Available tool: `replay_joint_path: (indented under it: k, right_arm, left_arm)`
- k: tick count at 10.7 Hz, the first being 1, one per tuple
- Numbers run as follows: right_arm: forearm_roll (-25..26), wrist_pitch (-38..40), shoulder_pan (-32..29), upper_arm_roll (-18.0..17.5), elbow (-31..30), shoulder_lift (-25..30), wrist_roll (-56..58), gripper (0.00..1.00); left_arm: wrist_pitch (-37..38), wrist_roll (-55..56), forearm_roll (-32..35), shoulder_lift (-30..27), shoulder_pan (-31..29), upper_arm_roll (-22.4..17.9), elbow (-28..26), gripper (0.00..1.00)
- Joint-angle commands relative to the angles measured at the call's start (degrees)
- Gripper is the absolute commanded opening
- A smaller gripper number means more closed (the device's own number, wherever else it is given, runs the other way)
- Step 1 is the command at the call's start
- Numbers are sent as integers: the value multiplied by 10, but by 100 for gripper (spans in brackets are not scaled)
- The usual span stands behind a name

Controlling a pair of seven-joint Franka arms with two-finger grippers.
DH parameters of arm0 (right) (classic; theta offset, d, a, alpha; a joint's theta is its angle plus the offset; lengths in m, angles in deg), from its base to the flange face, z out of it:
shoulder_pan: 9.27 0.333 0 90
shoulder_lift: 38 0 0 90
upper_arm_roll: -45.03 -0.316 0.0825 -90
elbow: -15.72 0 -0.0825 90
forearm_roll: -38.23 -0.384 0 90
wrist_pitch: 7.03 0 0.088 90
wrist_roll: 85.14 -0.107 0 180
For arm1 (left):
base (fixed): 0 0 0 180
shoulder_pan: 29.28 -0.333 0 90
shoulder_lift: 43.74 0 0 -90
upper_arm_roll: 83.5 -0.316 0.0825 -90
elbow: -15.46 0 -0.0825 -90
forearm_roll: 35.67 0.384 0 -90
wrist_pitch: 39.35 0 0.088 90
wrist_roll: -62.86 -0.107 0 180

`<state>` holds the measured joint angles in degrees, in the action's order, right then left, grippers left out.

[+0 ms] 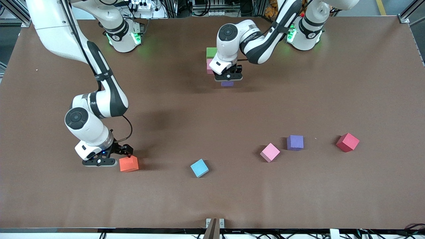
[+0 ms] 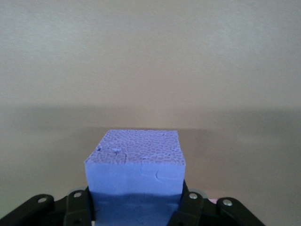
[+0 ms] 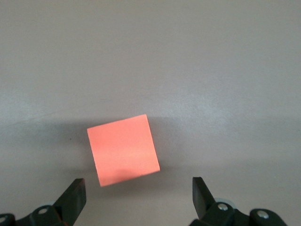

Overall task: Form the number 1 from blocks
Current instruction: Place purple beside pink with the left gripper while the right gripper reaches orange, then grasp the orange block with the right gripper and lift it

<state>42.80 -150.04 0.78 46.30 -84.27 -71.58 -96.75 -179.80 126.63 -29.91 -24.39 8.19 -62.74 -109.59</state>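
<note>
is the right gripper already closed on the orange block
No, the right gripper stands open, its fingers apart with the orange block lying untouched on the table ahead of them.

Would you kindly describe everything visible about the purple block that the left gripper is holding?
The held purple block is a small cube of matte, foam-like material, solid bluish purple, with a pitted, dimpled top face and a faint crease on its smoother side. It is clamped between the fingers of the left gripper, which press on two opposite sides. It sits level, not tilted. In the front view only a sliver shows under the gripper, beside the green block and the pink block in the row. Whether it touches the table cannot be told.
</note>
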Motion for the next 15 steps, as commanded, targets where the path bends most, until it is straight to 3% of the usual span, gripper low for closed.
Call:
replay_joint_path:
  k: [1, 6, 10, 12, 14, 15]
  right_arm:
    - [-8, 4, 1, -2, 45, -41, 9, 100]
    - [-28, 0, 12, -1, 67, -68, 7, 99]
    - [-26, -21, 15, 12, 70, -91, 9, 99]
    - [-28, -47, 16, 25, 71, -103, 15, 86]
    - [-35, -40, 16, 25, 79, -101, 12, 60]
    - [-47, -39, 16, 25, 79, -98, 12, 57]
  left_arm:
    - [9, -12, 6, 26, 14, -9, 43, 0]
    - [9, -8, -12, 81, 47, -26, 107, 0]
    - [9, -6, -13, 96, 74, -34, 113, 0]
    - [9, -4, -12, 104, 79, -34, 113, 0]
    - [9, 1, -13, 111, 82, -34, 114, 0]
    - [9, 2, -13, 115, 84, -34, 114, 0]
